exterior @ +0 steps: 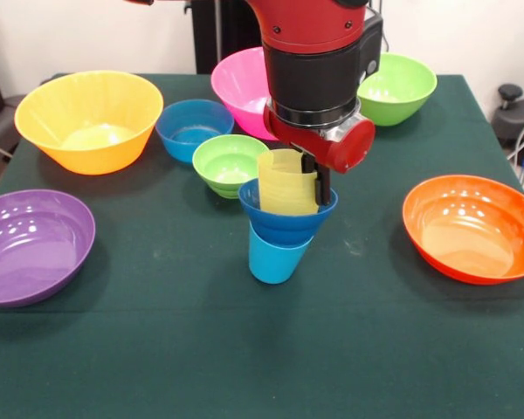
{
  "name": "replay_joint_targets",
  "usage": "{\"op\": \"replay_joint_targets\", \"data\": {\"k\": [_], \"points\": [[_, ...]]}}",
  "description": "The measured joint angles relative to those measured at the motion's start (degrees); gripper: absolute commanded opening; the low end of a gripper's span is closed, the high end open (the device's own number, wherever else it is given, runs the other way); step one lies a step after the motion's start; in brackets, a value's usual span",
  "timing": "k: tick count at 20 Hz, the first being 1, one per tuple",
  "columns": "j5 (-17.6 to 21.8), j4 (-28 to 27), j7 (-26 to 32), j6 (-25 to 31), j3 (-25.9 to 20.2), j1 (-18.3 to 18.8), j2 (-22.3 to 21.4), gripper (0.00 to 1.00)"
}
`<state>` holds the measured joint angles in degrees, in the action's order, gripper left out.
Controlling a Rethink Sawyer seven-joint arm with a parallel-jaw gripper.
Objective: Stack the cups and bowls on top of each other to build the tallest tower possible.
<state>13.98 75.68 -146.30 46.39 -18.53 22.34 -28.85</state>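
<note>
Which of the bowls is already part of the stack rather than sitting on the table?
The small dark blue bowl: it sits on the light blue cup with the yellow cup inside it. Every other bowl rests directly on the table.

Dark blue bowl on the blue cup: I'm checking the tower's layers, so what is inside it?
The translucent yellow cup stands inside the dark blue bowl, which sits on the light blue cup. The gripper is at the cup's side. The bowl's wall hides the cup's base.
</note>
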Motion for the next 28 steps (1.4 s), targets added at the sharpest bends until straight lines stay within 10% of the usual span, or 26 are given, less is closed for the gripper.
{"op": "replay_joint_targets", "data": {"k": [28], "points": [[0.19, 0.12, 0.00, 0.55, 0.15, 0.94, 0.21, 0.00]]}}
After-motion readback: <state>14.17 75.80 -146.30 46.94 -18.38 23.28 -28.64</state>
